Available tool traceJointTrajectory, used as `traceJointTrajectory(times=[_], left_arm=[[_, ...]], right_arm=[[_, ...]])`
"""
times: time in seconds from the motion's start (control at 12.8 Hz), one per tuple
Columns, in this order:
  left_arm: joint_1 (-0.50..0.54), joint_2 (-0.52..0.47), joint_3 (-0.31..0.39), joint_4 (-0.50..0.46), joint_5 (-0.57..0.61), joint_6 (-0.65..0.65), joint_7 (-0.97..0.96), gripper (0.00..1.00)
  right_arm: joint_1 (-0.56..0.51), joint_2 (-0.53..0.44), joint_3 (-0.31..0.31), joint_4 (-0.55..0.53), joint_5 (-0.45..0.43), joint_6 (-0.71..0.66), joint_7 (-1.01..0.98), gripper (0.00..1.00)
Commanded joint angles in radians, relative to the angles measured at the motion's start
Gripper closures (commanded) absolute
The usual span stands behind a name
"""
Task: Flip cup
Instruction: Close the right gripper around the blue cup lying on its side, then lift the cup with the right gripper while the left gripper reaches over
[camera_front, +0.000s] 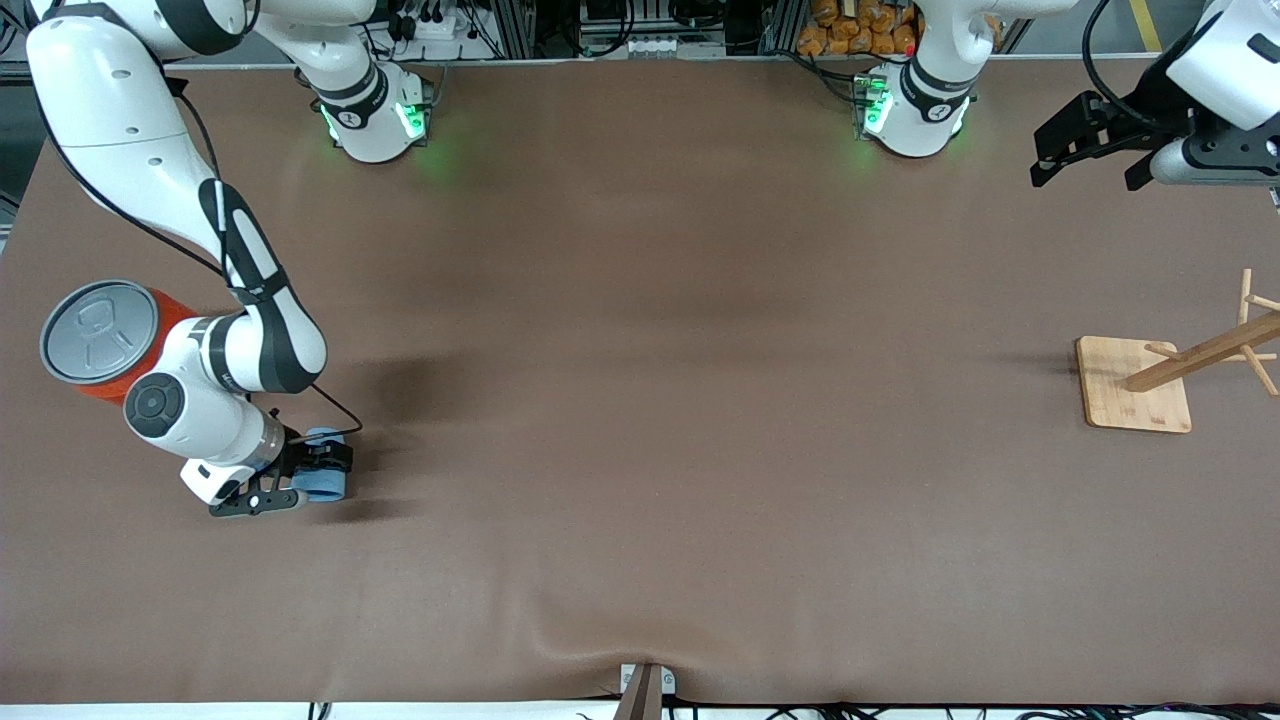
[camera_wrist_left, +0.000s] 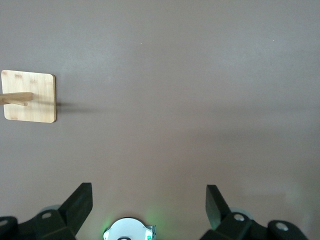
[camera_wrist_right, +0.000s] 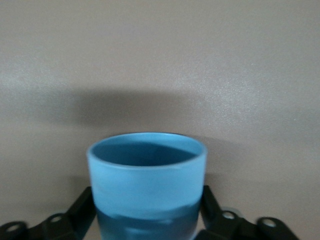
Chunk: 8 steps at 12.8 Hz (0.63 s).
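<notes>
The cup (camera_front: 325, 478), a small light-blue tumbler with a darker blue inside, is between the fingers of my right gripper (camera_front: 300, 478), low over the table near the right arm's end. In the right wrist view the cup (camera_wrist_right: 147, 170) fills the gap of the right gripper (camera_wrist_right: 147, 200). Both black fingers press its sides, and its open mouth points up toward the wrist. I cannot tell whether it touches the table. My left gripper (camera_front: 1085, 140) is open and empty, held high at the left arm's end, where that arm waits. Its fingers stand wide apart in the left wrist view (camera_wrist_left: 149, 205).
A big orange can with a grey lid (camera_front: 100, 335) stands beside the right arm, farther from the front camera than the cup. A wooden rack on a square base (camera_front: 1135, 385) stands at the left arm's end and also shows in the left wrist view (camera_wrist_left: 29, 96).
</notes>
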Motion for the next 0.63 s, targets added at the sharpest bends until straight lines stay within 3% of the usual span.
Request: traceJointTrajectory(times=[0.0, 0.39, 0.55], left_arm=[[0.002, -0.001, 0.002, 0.012, -0.013, -0.013, -0.024, 0.0], [-0.004, 0.004, -0.007, 0.038, -0.011, -0.013, -0.03, 0.0], [-0.008, 0.011, -0.007, 0.03, -0.011, -0.019, -0.028, 0.0]], right_arm=[[0.001, -0.014, 0.017, 0.006, -0.009, -0.036, 0.008, 0.72], [0.125, -0.075, 0.019, 0.001, -0.014, -0.038, -0.027, 0.7], [0.186, -0.104, 0.019, -0.005, -0.014, -0.038, -0.127, 0.7]])
